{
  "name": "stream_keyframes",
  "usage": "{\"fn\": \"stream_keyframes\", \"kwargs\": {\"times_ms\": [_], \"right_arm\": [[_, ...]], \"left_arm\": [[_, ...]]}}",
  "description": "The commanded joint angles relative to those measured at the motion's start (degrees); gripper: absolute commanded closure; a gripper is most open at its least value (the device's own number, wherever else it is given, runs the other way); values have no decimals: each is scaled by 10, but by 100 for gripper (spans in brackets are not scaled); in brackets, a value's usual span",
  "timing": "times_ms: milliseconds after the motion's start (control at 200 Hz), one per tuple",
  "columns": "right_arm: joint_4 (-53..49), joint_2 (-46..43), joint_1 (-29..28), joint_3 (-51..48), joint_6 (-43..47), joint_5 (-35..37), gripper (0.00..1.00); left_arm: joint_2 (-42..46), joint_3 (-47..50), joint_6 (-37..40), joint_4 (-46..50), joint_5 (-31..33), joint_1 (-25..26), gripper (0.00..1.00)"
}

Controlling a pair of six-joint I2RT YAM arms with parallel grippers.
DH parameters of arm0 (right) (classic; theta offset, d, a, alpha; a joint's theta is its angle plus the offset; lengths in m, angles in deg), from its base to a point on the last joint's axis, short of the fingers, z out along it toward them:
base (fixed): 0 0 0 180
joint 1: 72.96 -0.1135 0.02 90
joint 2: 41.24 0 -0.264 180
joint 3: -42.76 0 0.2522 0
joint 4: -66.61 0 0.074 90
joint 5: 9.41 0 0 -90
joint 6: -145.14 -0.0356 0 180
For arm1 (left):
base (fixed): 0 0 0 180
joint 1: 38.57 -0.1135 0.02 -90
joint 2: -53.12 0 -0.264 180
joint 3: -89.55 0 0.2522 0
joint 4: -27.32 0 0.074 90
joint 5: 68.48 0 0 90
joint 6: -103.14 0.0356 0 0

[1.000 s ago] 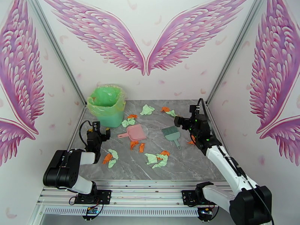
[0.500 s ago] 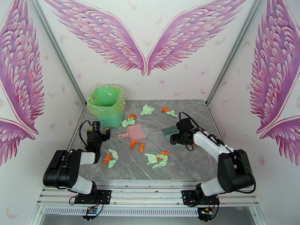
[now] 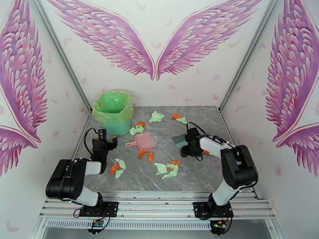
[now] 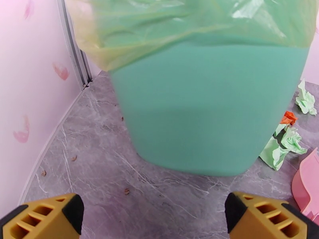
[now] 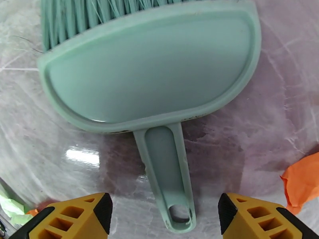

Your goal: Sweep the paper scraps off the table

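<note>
Pale green and orange paper scraps lie scattered over the grey marble table (image 3: 203, 174): a cluster (image 3: 168, 168) near the front middle, a pair (image 3: 117, 167) at the front left, and others (image 3: 156, 116) toward the back. My right gripper (image 3: 187, 149) is low over the teal brush (image 3: 180, 139). In the right wrist view it stands open (image 5: 167, 222), its yellow fingers (image 5: 75, 216) on either side of the brush handle (image 5: 167, 172) without touching it. My left gripper (image 3: 102, 141) is open (image 4: 155, 220) and holds nothing, facing the green bin (image 4: 207, 104).
A pink dustpan (image 3: 143, 141) lies mid-table, its edge (image 4: 307, 184) also in the left wrist view beside green scraps (image 4: 279, 150). The green bin (image 3: 113, 112) with its liner stands at the back left. An orange scrap (image 5: 303, 176) lies right of the brush handle.
My right arm has swung in from the back right and dropped low over the brush handle. The left arm, scraps and dustpan have not moved.
</note>
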Motion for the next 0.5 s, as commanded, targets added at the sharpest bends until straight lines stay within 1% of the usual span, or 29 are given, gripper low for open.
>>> {"fn": "stream_keyframes", "kwargs": {"times_ms": [0,80,185,275,315,395,415,440,495], "right_arm": [[4,12,-3,15,9,0,28],[4,13,-3,16,10,-3,33],[5,18,-3,16,11,-5,43],[6,28,-3,17,11,-10,55],[7,34,-3,17,12,-15,58],[9,41,-5,18,12,-21,62],[8,42,-6,18,13,-21,63],[8,42,-7,18,14,-20,66],[7,37,-8,16,13,-18,66]], "left_arm": [[0,-16,-6,10,-3,-5,1],[1,-15,-10,8,1,-6,1],[0,-15,-9,9,1,-6,1],[1,-15,-9,8,1,-6,1],[0,-15,-9,8,2,-6,1],[0,-14,-9,6,2,-6,1],[1,-17,-9,9,8,-5,1],[7,-21,-11,22,17,-3,1],[23,-25,-14,42,33,-1,1]]}}
